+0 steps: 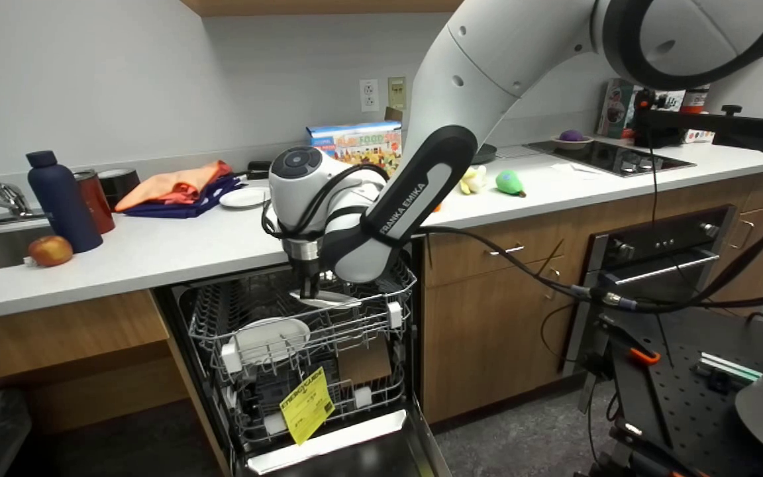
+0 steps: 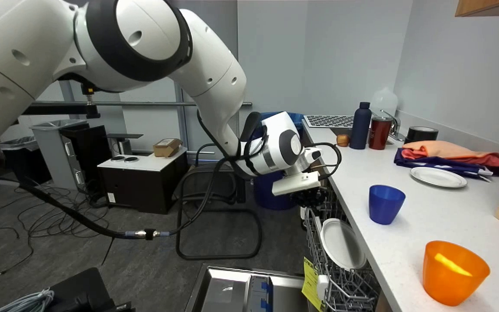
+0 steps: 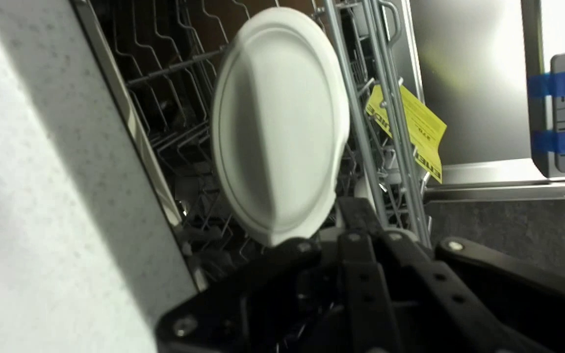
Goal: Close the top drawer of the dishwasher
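The top drawer (image 1: 348, 323) is a grey wire rack pulled partly out from under the counter. It also shows in an exterior view (image 2: 312, 234) and in the wrist view (image 3: 361, 122). The dishwasher stands open, its door (image 1: 361, 458) folded down. My gripper (image 1: 308, 291) points down inside the rack, behind its front rails. In the wrist view my gripper (image 3: 358, 215) has its fingers together, between a white plate (image 3: 282, 127) and the front rails. I see nothing between the fingers. Whether the fingers touch the rails is unclear.
The counter edge (image 3: 115, 196) overhangs the rack close to the gripper. A white plate (image 1: 272, 339) shows behind the front wires. A yellow label (image 1: 308, 404) hangs at the front. Blue (image 2: 386, 203) and orange (image 2: 455, 273) cups stand on the counter. Cables hang from the arm.
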{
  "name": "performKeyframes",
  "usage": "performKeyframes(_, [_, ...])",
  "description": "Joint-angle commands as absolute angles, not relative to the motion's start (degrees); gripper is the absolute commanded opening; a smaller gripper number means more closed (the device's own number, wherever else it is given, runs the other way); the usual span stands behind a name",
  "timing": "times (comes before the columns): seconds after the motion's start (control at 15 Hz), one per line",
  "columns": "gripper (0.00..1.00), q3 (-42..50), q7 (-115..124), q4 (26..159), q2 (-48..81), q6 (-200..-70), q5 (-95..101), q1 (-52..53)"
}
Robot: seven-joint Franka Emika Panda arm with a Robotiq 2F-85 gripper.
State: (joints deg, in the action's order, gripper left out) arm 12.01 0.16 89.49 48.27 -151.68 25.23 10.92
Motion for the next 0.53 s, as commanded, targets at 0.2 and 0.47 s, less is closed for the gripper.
performKeyframes(0.2, [0.09,6.0,-2.8,94.5,39.3,-151.7,22.4,9.4])
performKeyframes(0.47, [0.10,7.0,-0.7,92.6,40.8,-151.5,23.5,10.6])
